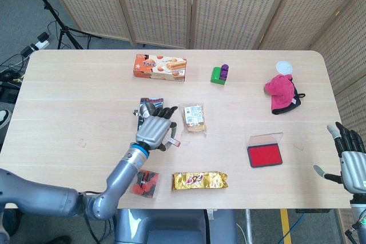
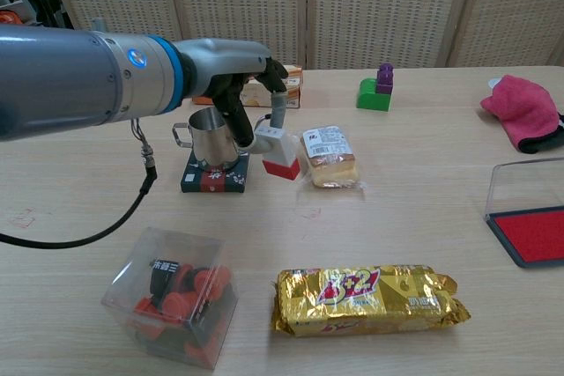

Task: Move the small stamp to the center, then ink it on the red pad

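Step in hand: moving stamp to centre.
- Left hand (image 2: 251, 85) pinches small stamp (image 2: 280, 154), held tilted just above worktop (image 2: 397, 226), beside steel cup (image 2: 211, 140).
- Right hand (image 1: 350, 155) released, idle at worktop edge, right of red ink pad (image 2: 533, 235).
- Next, likely: set stamp down mid-worktop, well short of pad; then press on pad.

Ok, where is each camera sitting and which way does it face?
Head view: high above the near edge, looking down on the whole table; shows the left hand with its arm, and the right hand at the right edge.
Chest view: low at the near edge, looking across towards the screens; shows the left hand holding the small stamp.
Shared: left hand, red pad, gold snack pack.
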### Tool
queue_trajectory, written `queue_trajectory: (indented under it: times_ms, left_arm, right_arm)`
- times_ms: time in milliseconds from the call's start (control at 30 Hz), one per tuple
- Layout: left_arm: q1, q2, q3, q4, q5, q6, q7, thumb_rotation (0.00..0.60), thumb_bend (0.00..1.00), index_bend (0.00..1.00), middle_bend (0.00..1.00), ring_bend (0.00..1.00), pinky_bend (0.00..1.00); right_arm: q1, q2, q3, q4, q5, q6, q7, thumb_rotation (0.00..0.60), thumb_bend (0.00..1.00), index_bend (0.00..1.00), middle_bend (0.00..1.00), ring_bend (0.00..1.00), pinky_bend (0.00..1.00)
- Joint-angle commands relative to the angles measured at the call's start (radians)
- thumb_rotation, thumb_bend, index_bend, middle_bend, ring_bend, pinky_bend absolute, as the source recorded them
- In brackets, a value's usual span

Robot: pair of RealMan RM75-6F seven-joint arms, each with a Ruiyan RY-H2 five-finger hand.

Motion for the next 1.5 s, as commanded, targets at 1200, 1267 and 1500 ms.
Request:
queue_trajectory:
  times_ms: [1200, 1267, 1500]
  left_arm:
    - [-0.053, -0.309, -0.096, 0.278, -0.219, 0.139, 0.091, 0.6, 0.4, 0.63, 0.0, 0.0, 0.0]
    - [-0.051, -0.312, -0.095, 0.285, -0.217, 0.134, 0.092, 0.6, 0.4, 0.63, 0.0, 0.0, 0.0]
    - [-0.037, -0.329, -0.089, 0.315, -0.214, 0.108, 0.098, 0.6, 0.4, 0.63, 0.0, 0.0, 0.0]
  right_arm:
    - [0.003, 0.021, 0.0, 0.009, 0.004, -0.017, 0.069, 0.6, 0.0, 0.0, 0.0, 0.0, 0.0]
    - [0.003, 0.021, 0.0, 0.009, 0.005, -0.018, 0.069, 0.6, 0.0, 0.0, 0.0, 0.0, 0.0]
    - [0.004, 0.022, 0.0, 0.009, 0.005, -0.021, 0.07, 0.6, 0.0, 0.0, 0.0, 0.0, 0.0]
